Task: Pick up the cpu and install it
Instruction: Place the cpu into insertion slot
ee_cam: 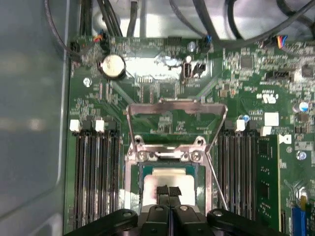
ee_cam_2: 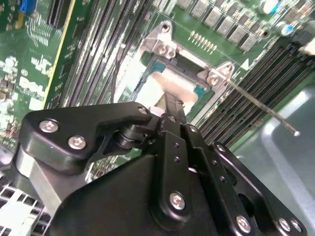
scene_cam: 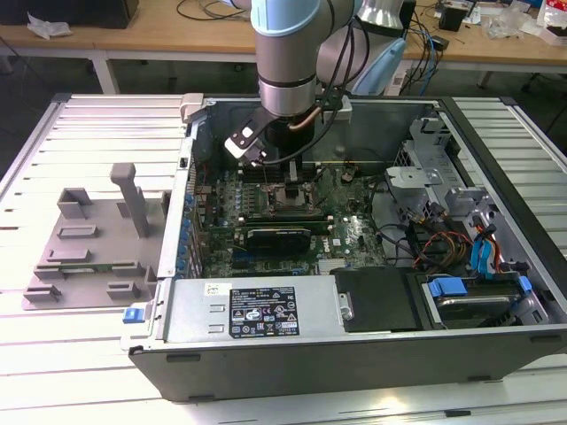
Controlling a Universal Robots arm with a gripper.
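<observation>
Inside the computer case [scene_cam: 372,350]: we see the arm [scene_cam: 288,53] come in from above, and its gripper [scene_cam: 291,168] hangs over the processor socket of the motherboard [scene_cam: 354,232].
Jaws: in the first wrist view the gripper [ee_cam: 170,191] has its jaws clenched, tip against tip, with nothing between them that we can see.
Cpu: the cpu [ee_cam: 170,177] lies flat in the socket with its silvery top upward. In the second wrist view the cpu [ee_cam_2: 170,86] is directly under the tip of the gripper [ee_cam_2: 167,103]. We cannot tell if the tips touch its top or are just above it.
Load plate: the metal load plate [ee_cam: 177,103] stands open, swung away from the socket toward the coin cell battery [ee_cam: 112,65].
Lever: the thin lever [ee_cam: 216,182] sticks out beside the socket, not hooked down.
Memory slots: black memory slots [ee_cam: 96,172] run on both sides of the socket.
Grey tray: the grey tray [scene_cam: 89,257] lies on the counter [scene_cam: 71,354] outside the case, at the exterior view's left, well apart from the gripper.
</observation>
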